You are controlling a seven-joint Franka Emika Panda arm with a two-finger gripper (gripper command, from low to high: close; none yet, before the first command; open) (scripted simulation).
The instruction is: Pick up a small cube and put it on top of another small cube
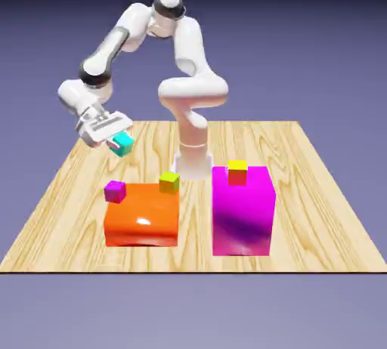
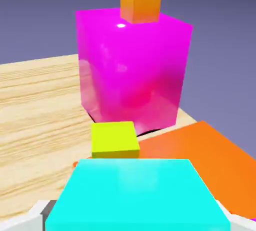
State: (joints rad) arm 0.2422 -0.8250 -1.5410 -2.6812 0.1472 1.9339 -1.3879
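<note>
The table (image 1: 68, 211) is light wood with wavy brown lines. The arm (image 1: 189, 60) is white with grey joints. The small cube (image 1: 121, 143), at 9 o'clock from the arm's base, is cyan on top and green on its sides. The big orange block (image 1: 142, 223) is shiny, with a tiny purple cube (image 1: 115, 191) and a tiny lime cube (image 1: 169, 182). The big block (image 1: 243, 215) is pink, with a yellow-topped red cube (image 1: 238, 172).

The small cube (image 1: 121, 143), cyan on top with green sides, hangs tilted in the air, clamped in the pincer (image 1: 115, 137), at about ten o'clock from the worktop's (image 1: 302, 189) middle. In the hand view its cyan face (image 2: 132, 195) fills the bottom.
</note>
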